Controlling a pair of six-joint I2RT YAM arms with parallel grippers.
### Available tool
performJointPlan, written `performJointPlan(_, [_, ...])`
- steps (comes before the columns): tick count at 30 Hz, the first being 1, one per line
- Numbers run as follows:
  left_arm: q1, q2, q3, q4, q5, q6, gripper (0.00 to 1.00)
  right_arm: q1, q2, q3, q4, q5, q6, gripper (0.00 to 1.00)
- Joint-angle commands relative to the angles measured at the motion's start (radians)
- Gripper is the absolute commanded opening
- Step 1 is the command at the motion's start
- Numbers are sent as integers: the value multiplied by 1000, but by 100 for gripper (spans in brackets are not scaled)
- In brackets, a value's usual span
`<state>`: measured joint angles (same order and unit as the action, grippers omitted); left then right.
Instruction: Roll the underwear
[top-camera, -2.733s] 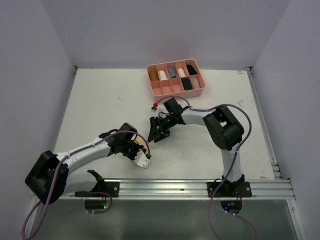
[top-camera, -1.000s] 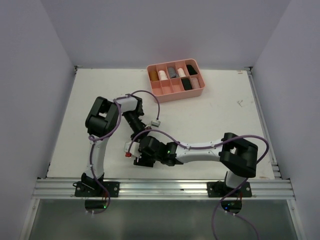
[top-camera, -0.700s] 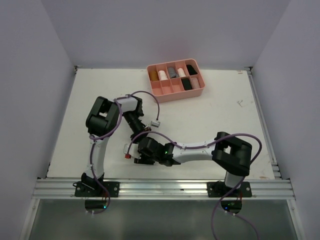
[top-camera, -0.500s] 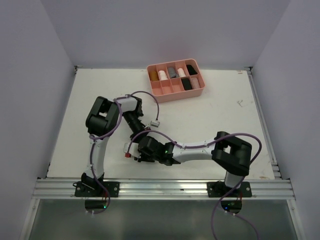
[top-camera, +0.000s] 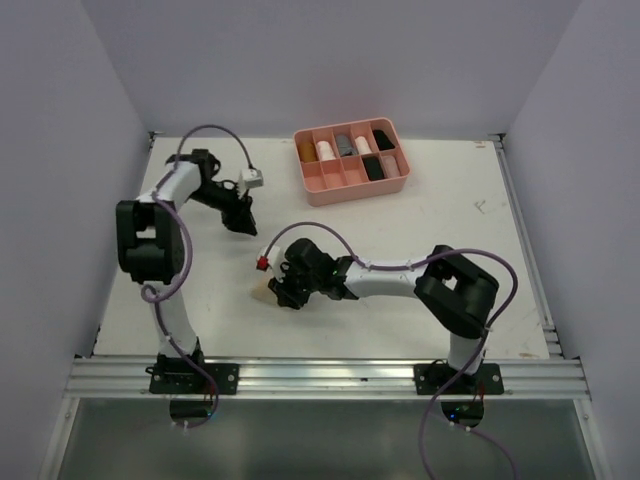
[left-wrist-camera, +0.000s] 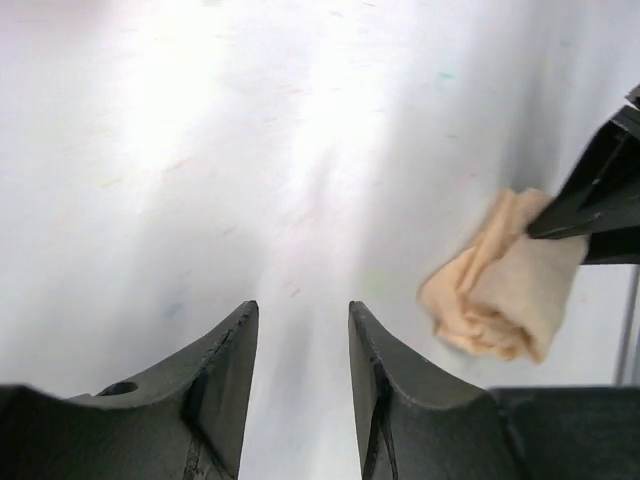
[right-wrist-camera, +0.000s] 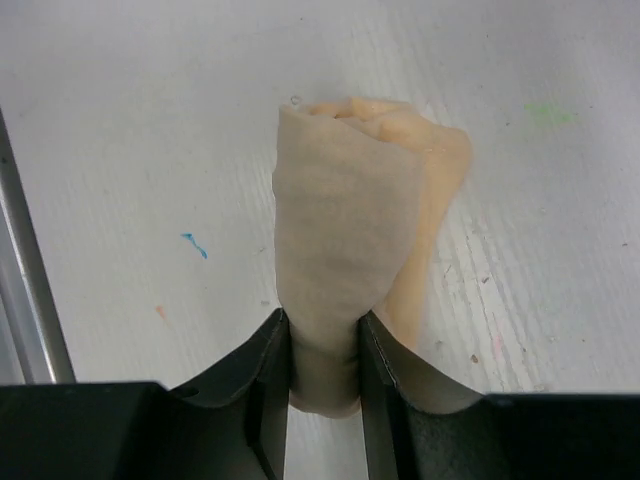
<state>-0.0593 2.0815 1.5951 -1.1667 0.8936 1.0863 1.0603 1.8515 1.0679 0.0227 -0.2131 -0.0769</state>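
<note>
the left gripper (left-wrist-camera: 300, 325) has swung away from the right one, now left of the tray (top-camera: 352, 192), jaws apart and empty. the right gripper (right-wrist-camera: 325, 335) pinches the tan underwear (right-wrist-camera: 345, 200), well in front of the tray.

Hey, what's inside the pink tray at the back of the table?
The tray holds rolls in several colours: brown, cream, grey, pink, black. The two front-left compartments look empty. The walls hide each roll's lower part.
</note>
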Motion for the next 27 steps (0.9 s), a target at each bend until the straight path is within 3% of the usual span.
performJointPlan(1, [111, -181, -58, 205, 61, -83, 45, -31, 95, -2, -144, -182, 163, 0])
performJointPlan(5, [157, -360, -220, 222, 25, 45, 50, -65, 159, 39, -139, -261, 232, 0])
performJointPlan(11, [151, -755, -585, 223, -47, 418, 56, -112, 222, 61, -110, -379, 319, 0])
performJointPlan(17, [107, -955, -823, 161, -108, 792, 60, -154, 264, 66, -95, -427, 361, 0])
performJointPlan(19, [76, -978, -872, 176, -117, 816, 62, -163, 276, 64, -89, -440, 371, 0])
performJointPlan(27, [-215, -1078, -1040, 502, -215, 580, 64, -184, 296, 47, -43, -465, 419, 0])
